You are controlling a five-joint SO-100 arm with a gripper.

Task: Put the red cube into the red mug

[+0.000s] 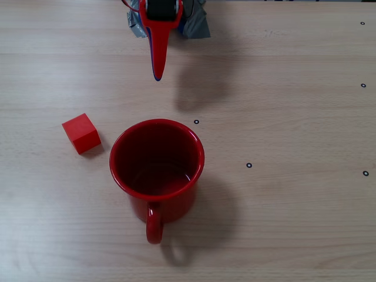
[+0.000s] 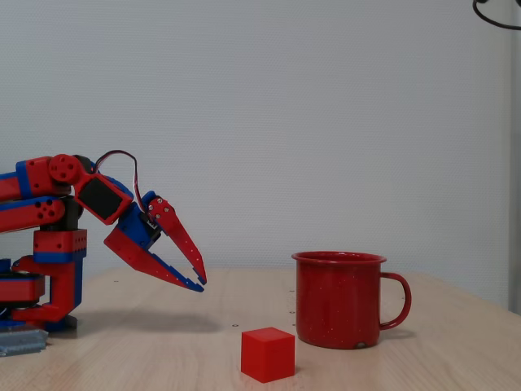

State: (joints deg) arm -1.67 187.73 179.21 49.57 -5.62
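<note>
Your jaws (image 2: 199, 283) hang in the air with nothing between them, the two tapered red fingers nearly together at the tips in the side-on fixed view, so treat them as close to shut and open them wide before you commit. They sit above the counter (image 1: 294, 235), near the arm's base and well apart from both task things. From overhead the red cube (image 1: 81, 133) rests on the counter just beside the red mug (image 1: 157, 160), on its left in that picture, apart from its wall but only by a narrow gap. The cube is turned a little askew to the table edges, so I judge you do best to rotate the wrist until the fingers meet two flat opposite faces, not corners. Come down from above on the side away from the mug, since a finger slipping into that gap could nudge the mug or push the cube. The mug stands upright, mouth open, handle toward the bottom of the overhead picture, so the lift need only clear the rim.
</note>
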